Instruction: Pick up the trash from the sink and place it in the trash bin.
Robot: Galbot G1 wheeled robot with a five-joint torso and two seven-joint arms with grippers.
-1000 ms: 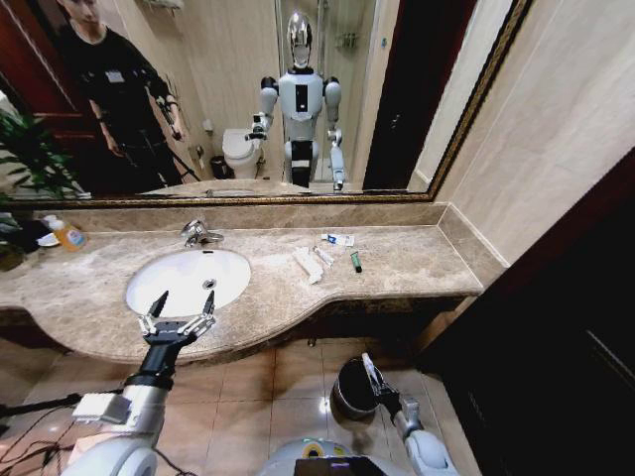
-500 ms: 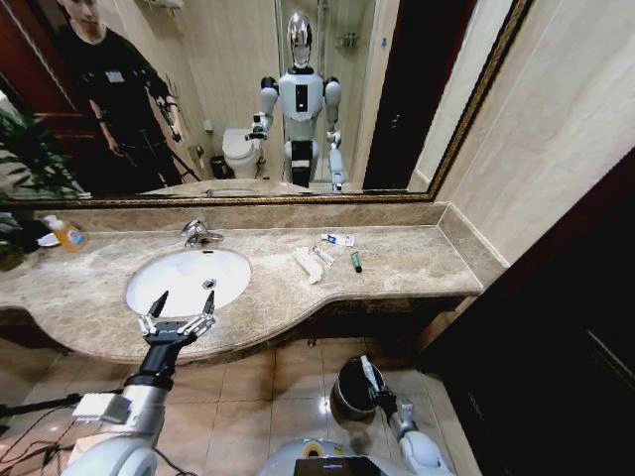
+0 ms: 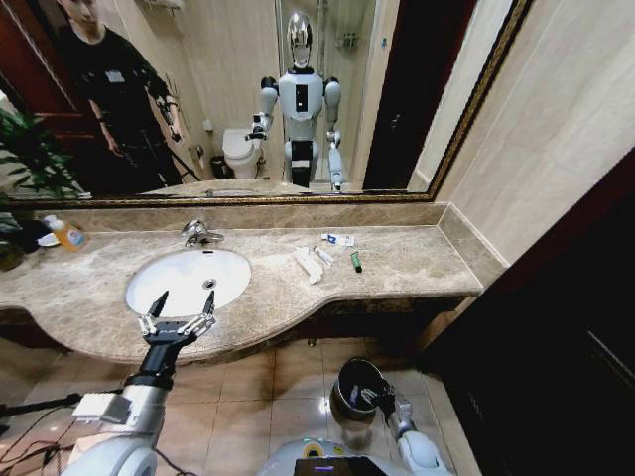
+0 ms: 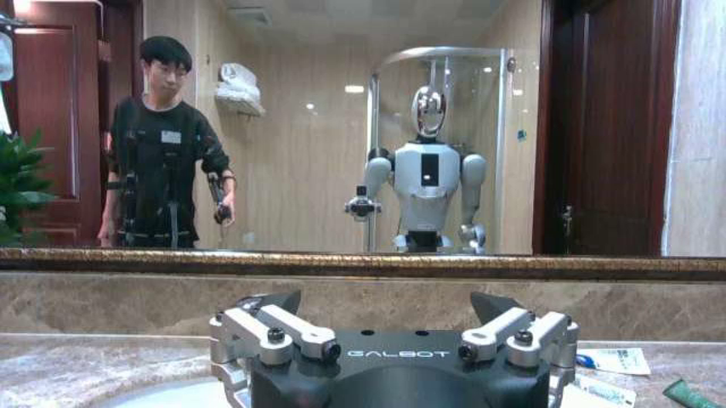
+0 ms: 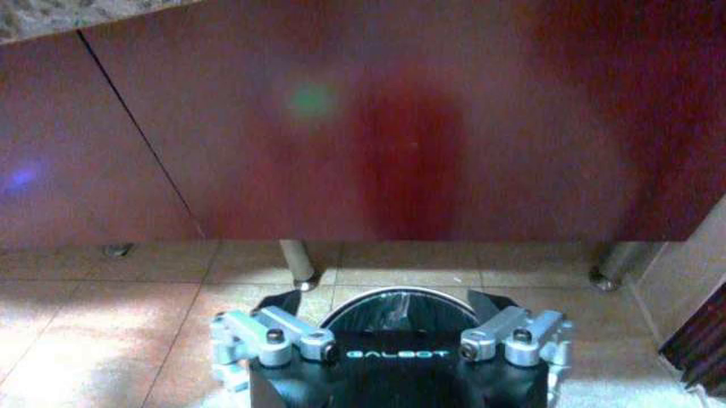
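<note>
On the surface [image 3: 417, 260] to the right of the sink [image 3: 189, 280] lies the trash [image 3: 324, 257]: white tubes and sachets side by side, a blue-printed packet [image 3: 338, 239] nearest the mirror, and a green-black tube [image 3: 355, 262] at the right end of the group. None of it lies in the basin itself. In the left wrist view the packet [image 4: 609, 360] and the tip of the green tube [image 4: 694, 394] show near the wall ledge.

The left gripper [image 3: 182, 308] hovers at the front rim of the sink, its fingers spread apart and holding nothing; the left wrist view shows the same gripper [image 4: 386, 308] with its two fingertips well apart, facing the mirror.

The bin [image 3: 354, 385] stands on the tiled floor below the front edge of the surface, right of the sink. The right gripper [image 3: 379, 398] hangs low at the bin's rim. In the right wrist view this gripper [image 5: 387, 304] has its fingers apart with nothing between them, and the bin [image 5: 396, 308] sits just past them, with something pale lying inside it that is too dim to make out.
</note>
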